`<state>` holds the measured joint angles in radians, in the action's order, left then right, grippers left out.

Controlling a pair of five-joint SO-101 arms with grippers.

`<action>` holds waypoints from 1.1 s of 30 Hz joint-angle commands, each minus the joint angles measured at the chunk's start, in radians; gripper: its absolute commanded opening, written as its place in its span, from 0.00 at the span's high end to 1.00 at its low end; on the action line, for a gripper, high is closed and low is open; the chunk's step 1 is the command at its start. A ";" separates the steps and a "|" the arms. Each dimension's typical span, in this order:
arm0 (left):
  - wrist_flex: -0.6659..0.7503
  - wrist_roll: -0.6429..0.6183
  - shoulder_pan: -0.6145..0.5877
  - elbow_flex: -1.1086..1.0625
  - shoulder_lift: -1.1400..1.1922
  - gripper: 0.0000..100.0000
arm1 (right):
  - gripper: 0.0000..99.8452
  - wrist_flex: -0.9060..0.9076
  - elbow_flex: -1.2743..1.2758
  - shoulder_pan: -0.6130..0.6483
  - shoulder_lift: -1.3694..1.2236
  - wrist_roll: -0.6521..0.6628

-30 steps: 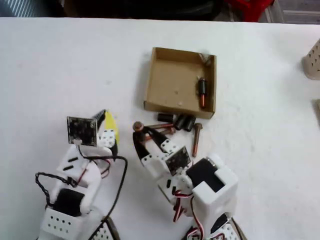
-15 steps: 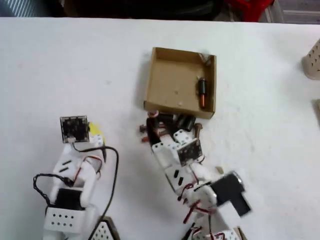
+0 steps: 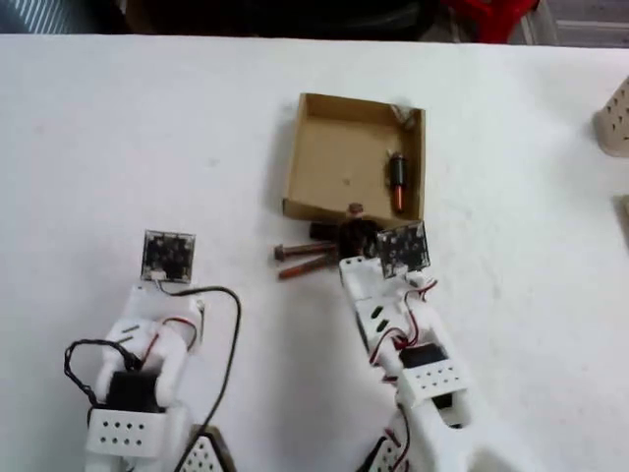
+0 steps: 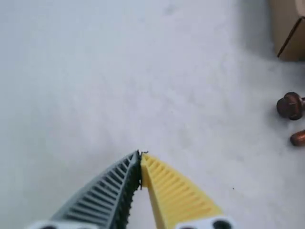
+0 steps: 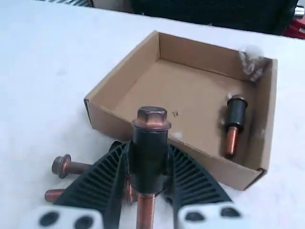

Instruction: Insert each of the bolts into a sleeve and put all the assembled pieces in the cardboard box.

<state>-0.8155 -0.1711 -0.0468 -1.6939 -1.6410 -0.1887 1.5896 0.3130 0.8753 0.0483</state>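
fingers (image 5: 106, 183) of the right gripper (image 5: 149, 153) are clamped shut on the black sleeve of an assembled piece (image 5: 149, 140). its copper bolt runs through the sleeve, hex head up and shank hanging down between the fingers. holding it by the sleeve rather than the bolt likely keeps the two parts from sliding apart on the way over.

from above, this gripper sits just on the near side of the cardboard box (image 3: 339, 157), touching or almost touching its near wall. the piece is therefore not yet over the opening. it probably has to clear that low wall before it can be let go.

a finished piece (image 3: 398, 182) already lies inside the box, along the right wall, which leaves the left part of the floor free for the one now being carried.

two bare bolts (image 3: 303, 252) lie side by side on the tabletop (image 3: 118, 128), just left of the right gripper and close to the box's near wall, heads at opposite ends. they have no sleeves on them, so that part of the job remains.

the left gripper (image 4: 139, 156) has its grey and yellow fingers pressed together on nothing, tips meeting above bare tabletop. it is well to the left of the bolts, apparently parked clear of the right arm's path.
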 commanded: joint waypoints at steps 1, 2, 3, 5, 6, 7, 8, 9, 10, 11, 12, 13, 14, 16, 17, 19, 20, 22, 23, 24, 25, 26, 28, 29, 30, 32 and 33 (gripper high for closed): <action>0.006 -0.152 -0.004 0.009 -0.015 0.97 | 0.98 0.071 -0.058 -0.015 0.087 0.000; 0.003 -0.164 -0.004 0.003 -0.015 0.97 | 0.98 0.074 -0.058 -0.015 0.087 0.000; 0.002 -0.163 -0.004 -0.005 -0.015 0.97 | 0.98 0.074 -0.058 -0.015 0.087 0.000; -0.002 -0.169 -0.004 -0.006 -0.015 0.97 | 0.98 0.074 -0.058 -0.016 0.087 0.000; -0.018 -0.169 -0.004 -0.006 -0.015 0.97 | 0.98 0.074 -0.058 -0.022 0.087 0.000; -0.049 -0.169 -0.004 -0.006 -0.015 0.97 | 0.98 0.074 -0.058 -0.027 0.087 0.000; -0.075 -0.169 0.002 -0.005 -0.015 0.97 | 0.98 0.074 -0.058 -0.036 0.087 0.000; -0.094 -0.169 0.016 -0.003 -0.015 0.97 | 0.98 0.074 -0.058 -0.042 0.087 0.000; -0.110 -0.169 0.033 -0.003 -0.015 0.97 | 0.98 0.074 -0.058 -0.048 0.087 0.000; -0.123 -0.169 0.045 -0.005 -0.015 0.97 | 0.98 0.074 -0.058 -0.054 0.087 0.000; -0.133 -0.169 0.051 -0.005 -0.015 0.97 | 0.98 0.074 -0.058 -0.062 0.087 0.000; -0.138 -0.169 0.053 -0.003 -0.015 0.97 | 0.98 0.074 -0.058 -0.068 0.087 0.000; -0.141 -0.167 0.054 -0.003 -0.015 0.97 | 0.98 0.074 -0.058 -0.071 0.087 0.000; -0.140 -0.167 0.051 -0.003 -0.015 0.97 | 0.98 0.073 -0.063 -0.076 0.090 0.000; -0.140 -0.166 0.053 -0.003 -0.015 0.97 | 0.98 0.079 -0.080 -0.076 0.088 0.000; -0.140 -0.163 0.054 -0.005 -0.015 0.97 | 0.98 0.105 -0.118 -0.081 0.087 0.005; -0.140 -0.163 0.053 -0.005 -0.015 0.97 | 0.98 0.147 -0.146 -0.082 0.087 0.005; -0.140 -0.163 0.051 -0.005 -0.015 0.97 | 0.98 0.268 -0.216 -0.082 0.087 0.002; -0.140 -0.163 0.050 -0.005 -0.015 0.97 | 0.98 0.332 -0.255 -0.081 0.087 0.002; -0.140 -0.163 0.050 -0.005 -0.015 0.97 | 0.98 0.386 -0.288 -0.079 0.087 0.000; -0.140 -0.163 0.050 -0.005 -0.015 0.97 | 0.98 0.427 -0.319 -0.079 0.087 0.000; -0.140 -0.163 0.048 -0.005 -0.015 0.97 | 0.98 0.453 -0.344 -0.079 0.087 0.000; -0.140 -0.161 0.048 -0.005 -0.015 0.97 | 0.98 0.481 -0.385 -0.079 0.087 0.000; -0.140 -0.161 0.048 -0.005 -0.015 0.97 | 0.98 0.486 -0.402 -0.079 0.087 0.000; -0.140 -0.161 0.048 -0.005 -0.015 0.97 | 0.98 0.486 -0.419 -0.079 0.087 0.002; -0.138 -0.161 0.048 -0.005 -0.015 0.97 | 0.98 0.487 -0.454 -0.079 0.085 0.005; -0.135 -0.161 0.048 -0.005 -0.015 0.97 | 0.98 0.487 -0.471 -0.079 0.076 0.006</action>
<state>-0.9521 -0.3307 -0.0038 -1.7047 -1.6425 0.2961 1.2244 0.2348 0.9275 0.0468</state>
